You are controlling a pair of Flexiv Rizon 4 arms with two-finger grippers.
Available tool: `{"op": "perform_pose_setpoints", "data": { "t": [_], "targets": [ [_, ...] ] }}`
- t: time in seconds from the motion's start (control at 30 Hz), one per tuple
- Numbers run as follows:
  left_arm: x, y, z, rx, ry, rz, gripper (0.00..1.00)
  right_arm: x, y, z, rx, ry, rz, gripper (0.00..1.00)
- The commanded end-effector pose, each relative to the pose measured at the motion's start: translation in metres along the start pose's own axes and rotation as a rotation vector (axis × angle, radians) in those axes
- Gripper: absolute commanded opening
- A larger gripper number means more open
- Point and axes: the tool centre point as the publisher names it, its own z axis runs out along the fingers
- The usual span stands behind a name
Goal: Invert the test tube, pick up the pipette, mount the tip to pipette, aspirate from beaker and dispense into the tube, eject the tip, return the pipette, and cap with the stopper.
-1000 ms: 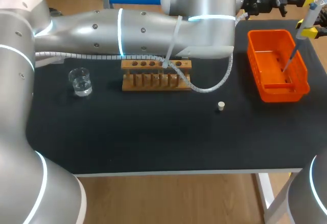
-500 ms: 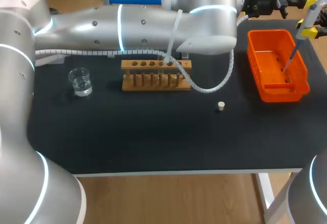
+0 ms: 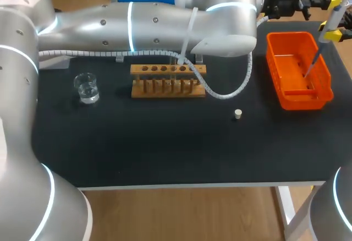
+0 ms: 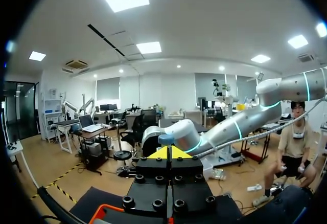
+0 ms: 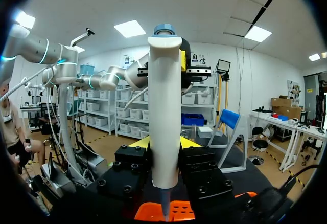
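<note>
Left arm [image 3: 154,23] shifted slightly (pipette [image 3: 334,16] unmoved).

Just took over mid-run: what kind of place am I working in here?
Most likely a mock chemistry bench: a wooden tube rack, a glass beaker of clear liquid, and a pipette held over an orange bin.

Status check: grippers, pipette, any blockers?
Right gripper shut on pipette, tip on, over orange bin. Left gripper shut, empty, beside pipette's top. No blockers seen.
</note>
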Motion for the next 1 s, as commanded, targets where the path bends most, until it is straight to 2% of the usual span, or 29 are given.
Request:
{"op": "perform_pose_setpoints", "data": {
  "t": [0.03, 1.0],
  "targets": [
    [0.002, 0.004, 0.006, 0.005, -0.014, -0.001, 0.0, -0.003, 0.0, -0.003, -0.001, 0.009, 0.0, 0.0],
    [0.002, 0.024, 0.005, -0.007, -0.02, -0.021, 0.0, -0.003, 0.0, -0.003, -0.001, 0.009, 0.0, 0.0]
  ]
}}
